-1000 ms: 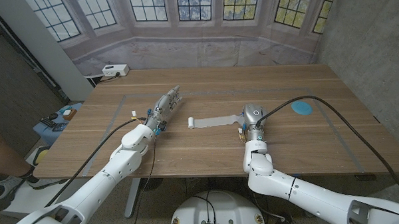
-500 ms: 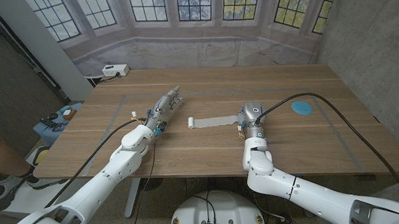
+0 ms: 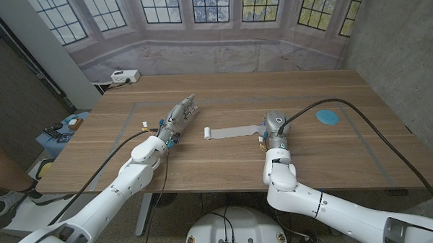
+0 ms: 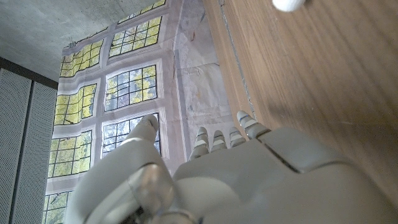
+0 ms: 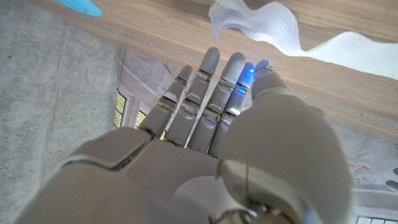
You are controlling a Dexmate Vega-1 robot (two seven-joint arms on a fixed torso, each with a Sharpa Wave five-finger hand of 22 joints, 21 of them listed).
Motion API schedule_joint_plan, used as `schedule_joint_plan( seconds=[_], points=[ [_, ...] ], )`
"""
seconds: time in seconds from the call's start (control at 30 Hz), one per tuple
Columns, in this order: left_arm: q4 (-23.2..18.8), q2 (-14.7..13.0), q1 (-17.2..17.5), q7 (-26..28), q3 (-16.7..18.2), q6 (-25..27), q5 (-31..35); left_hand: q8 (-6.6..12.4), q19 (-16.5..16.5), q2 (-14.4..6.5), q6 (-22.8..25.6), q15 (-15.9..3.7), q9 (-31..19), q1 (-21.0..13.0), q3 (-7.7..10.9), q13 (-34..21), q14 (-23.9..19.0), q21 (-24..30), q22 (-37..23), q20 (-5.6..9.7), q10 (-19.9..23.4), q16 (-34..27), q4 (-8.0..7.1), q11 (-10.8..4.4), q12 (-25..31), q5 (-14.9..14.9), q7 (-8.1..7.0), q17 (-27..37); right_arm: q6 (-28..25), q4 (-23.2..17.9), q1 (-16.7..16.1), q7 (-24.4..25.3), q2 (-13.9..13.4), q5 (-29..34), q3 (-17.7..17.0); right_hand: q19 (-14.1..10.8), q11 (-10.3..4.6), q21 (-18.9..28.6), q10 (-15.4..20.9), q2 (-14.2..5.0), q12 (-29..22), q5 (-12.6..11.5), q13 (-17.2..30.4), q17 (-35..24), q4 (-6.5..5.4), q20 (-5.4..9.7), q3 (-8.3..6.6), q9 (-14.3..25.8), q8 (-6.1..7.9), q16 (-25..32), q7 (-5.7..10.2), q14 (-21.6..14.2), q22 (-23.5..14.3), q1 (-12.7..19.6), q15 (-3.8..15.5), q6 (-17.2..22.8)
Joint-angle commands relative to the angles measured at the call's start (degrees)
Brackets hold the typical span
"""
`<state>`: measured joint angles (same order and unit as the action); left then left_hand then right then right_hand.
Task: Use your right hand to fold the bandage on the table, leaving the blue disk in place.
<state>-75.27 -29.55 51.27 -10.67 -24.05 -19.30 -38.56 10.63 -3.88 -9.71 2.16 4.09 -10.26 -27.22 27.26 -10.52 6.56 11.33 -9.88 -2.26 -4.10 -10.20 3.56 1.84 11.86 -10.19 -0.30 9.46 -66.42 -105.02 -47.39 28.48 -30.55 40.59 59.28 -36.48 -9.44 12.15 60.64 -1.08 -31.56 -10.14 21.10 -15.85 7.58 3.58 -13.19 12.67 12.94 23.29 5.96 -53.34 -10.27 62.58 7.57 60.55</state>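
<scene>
From above, the right hand [image 3: 274, 129] sits at the right end of the bandage [image 3: 230, 132], blue disk [image 3: 327, 117] farther right; its wrist cam shows fingers [image 5: 205, 93] bent, holding nothing, probably lining up the fold, while the left hand [image 3: 179, 114] lies spread.

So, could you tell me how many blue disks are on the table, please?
1. The blue disk lies on the table's right part, beyond the right hand and apart from the bandage. None seems hidden.
</scene>
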Motion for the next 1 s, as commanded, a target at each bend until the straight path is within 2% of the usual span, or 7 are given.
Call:
schedule_joint_plan(
  seconds=[0.03, 0.53, 1.0],
  points=[
    [0.4, 0.0, -0.3, -0.4, -0.1, 0.1, -0.1, 0.07, 0.1, -0.5, 0.5, 0.21, -0.2, -0.1, 0.31, -0.2, -0.1, -0.1, -0.2, -0.02, 0.1, 0.1, 0.35, 0.10, -0.1, -0.2, 0.27, 0.1, -2.3, -1.8, 0.3, -2.3, -1.3, -0.8, 1.1, 0.4, -0.04, -0.2, -0.8, 0.15, 0.6, -0.1, -0.2, -0.2, -0.11, 3.06, 0.57, 0.1, -0.20, -0.4, -0.12, 0.8, -0.1, -0.9, 5.45, -0.6],
    [0.2, -0.1, -0.4, -0.5, -0.1, 0.3, -0.1, 0.06, 0.2, -0.4, 0.5, 0.19, -0.2, -0.1, 0.33, -0.2, -0.2, -0.1, -0.2, -0.06, 0.0, 0.1, 0.40, 0.01, -0.1, -0.2, 0.27, 0.1, -3.0, -1.4, 2.0, -4.6, -2.9, -2.5, 2.3, 1.2, 0.64, -0.4, -3.0, 0.15, 1.9, -0.3, -0.8, -0.5, -0.19, 2.63, 1.69, 0.2, -1.16, -1.0, -0.48, 3.1, -0.1, -1.8, 5.39, -3.3],
    [0.3, 0.0, -0.7, -0.8, -0.4, 0.5, 0.1, 0.05, 0.1, -0.4, 0.5, 0.17, -0.2, 0.0, 0.35, -0.2, -0.2, -0.1, -0.2, -0.14, 0.2, 0.1, 0.45, 0.01, -0.1, -0.2, 0.23, 0.1, -2.7, -1.9, 2.6, -5.4, -4.2, -3.9, 2.6, 1.6, 0.63, -0.4, -4.0, 0.07, 2.3, -0.4, -0.7, -0.9, -0.23, 2.48, 2.33, 0.1, -1.34, -1.0, -0.60, 4.0, -0.1, -2.3, 5.26, -4.1]
  ],
)
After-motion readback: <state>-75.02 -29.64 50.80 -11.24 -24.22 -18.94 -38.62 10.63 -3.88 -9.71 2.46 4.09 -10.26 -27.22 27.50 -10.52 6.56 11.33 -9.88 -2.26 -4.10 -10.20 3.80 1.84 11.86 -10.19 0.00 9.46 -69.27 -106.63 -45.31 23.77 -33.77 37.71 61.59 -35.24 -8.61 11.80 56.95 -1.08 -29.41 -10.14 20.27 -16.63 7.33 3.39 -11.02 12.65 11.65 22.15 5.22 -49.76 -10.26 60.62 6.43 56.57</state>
